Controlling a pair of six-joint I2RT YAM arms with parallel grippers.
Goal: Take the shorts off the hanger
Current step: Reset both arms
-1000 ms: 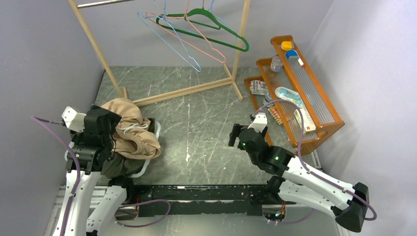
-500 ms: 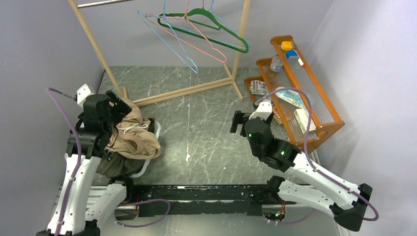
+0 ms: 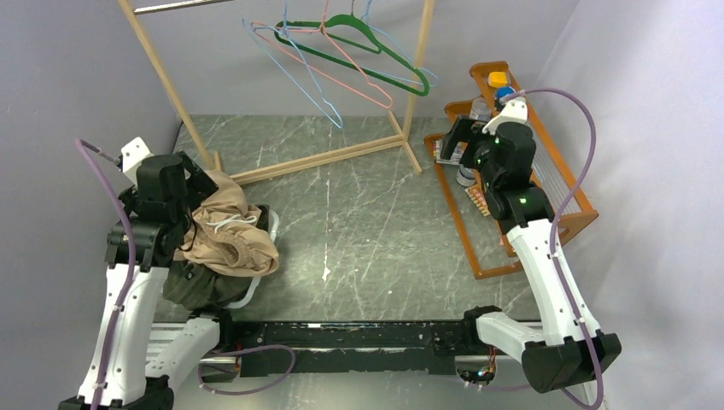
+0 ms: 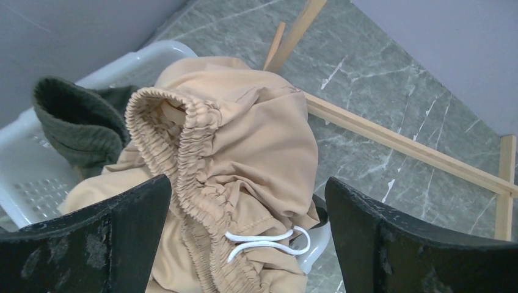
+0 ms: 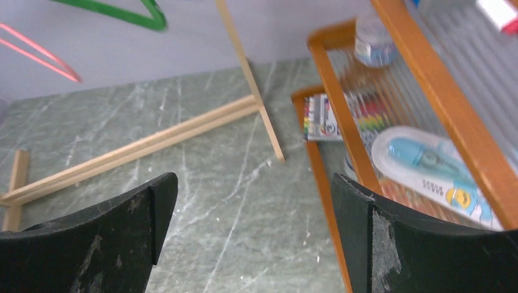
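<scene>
Tan brown shorts (image 4: 244,140) of soft matte fabric, with a tightly gathered elastic waist and a looped white drawstring (image 4: 262,239), lie heaped on top in a white perforated plastic basket (image 4: 27,177) at the left of the marbled grey-green tabletop (image 3: 359,231). Olive green shorts (image 4: 73,119) with a ribbed waistband sit under and beside them. I can make out two pairs in the basket; anything deeper is hidden. The left gripper (image 4: 243,186) hangs just above the tan pair on a raised, bent arm, its scuffed black fingers wide apart and holding nothing. The right arm stands tall at the right, and the right gripper (image 5: 253,180) is up beside the orange wooden slatted shelf (image 5: 440,101), with fingers spread and nothing between them. A pale wooden rail frame (image 3: 316,158) stands at the back. It carries one thick green plastic hanger (image 3: 352,21), one thin pink wire hanger (image 5: 73,76) and thin blue wire hangers (image 3: 340,120) that overlap too much to count. All the hangers are well apart from the shorts.
</scene>
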